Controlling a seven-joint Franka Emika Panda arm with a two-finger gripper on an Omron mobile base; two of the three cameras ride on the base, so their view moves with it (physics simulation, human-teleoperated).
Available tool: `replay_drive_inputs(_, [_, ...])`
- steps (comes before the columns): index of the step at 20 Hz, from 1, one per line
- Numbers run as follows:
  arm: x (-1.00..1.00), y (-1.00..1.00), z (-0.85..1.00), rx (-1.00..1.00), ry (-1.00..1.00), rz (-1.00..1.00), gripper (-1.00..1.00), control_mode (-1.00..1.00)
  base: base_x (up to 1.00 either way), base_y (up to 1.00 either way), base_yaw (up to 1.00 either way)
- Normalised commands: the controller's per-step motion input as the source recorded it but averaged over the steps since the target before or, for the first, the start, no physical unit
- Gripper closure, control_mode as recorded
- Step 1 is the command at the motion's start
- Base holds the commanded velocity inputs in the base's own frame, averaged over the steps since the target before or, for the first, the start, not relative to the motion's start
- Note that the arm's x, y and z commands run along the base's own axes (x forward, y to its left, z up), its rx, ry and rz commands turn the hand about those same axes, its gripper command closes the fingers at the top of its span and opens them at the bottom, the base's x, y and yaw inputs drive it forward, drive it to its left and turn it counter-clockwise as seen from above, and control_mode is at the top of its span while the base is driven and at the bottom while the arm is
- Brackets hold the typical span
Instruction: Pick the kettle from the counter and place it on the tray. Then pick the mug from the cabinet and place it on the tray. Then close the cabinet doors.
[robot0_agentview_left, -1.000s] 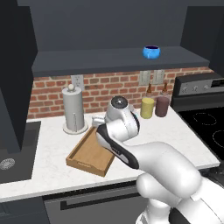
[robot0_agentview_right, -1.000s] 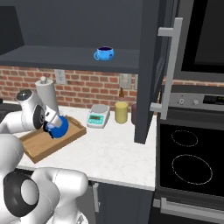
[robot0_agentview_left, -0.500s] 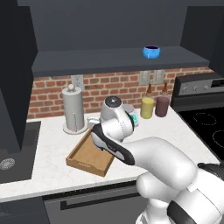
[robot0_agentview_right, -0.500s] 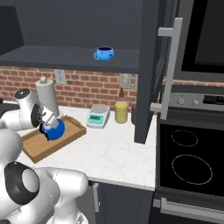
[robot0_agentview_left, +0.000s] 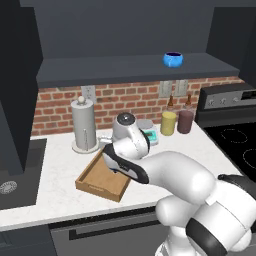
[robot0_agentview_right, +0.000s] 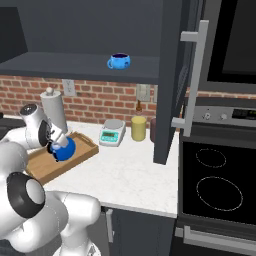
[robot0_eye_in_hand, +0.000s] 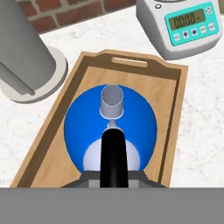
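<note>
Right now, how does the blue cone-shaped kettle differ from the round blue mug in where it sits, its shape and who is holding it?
The blue cone-shaped kettle hangs over the light-brown wooden tray; the round blue mug stands on the dark cabinet shelf. The kettle is gripped at its black handle by the shut tool; the mug stands free. The kettle is cone-shaped with a grey spout; the mug is round with a side handle. Both are bright blue.
</note>
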Motion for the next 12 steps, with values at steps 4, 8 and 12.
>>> replay_drive_inputs(4, [0.01, -0.11, -0.17, 0.0, -0.09, -0.02, 1.0, -1.0, 0.0, 0.0, 0.0])
replay_drive_inputs(8, [0.1, -0.11, -0.16, 0.0, -0.08, -0.04, 1.0, -1.0, 0.0, 0.0, 0.0])
replay_drive_inputs(12, [0.16, -0.11, -0.22, 0.0, -0.04, -0.04, 1.0, -1.0, 0.0, 0.0, 0.0])
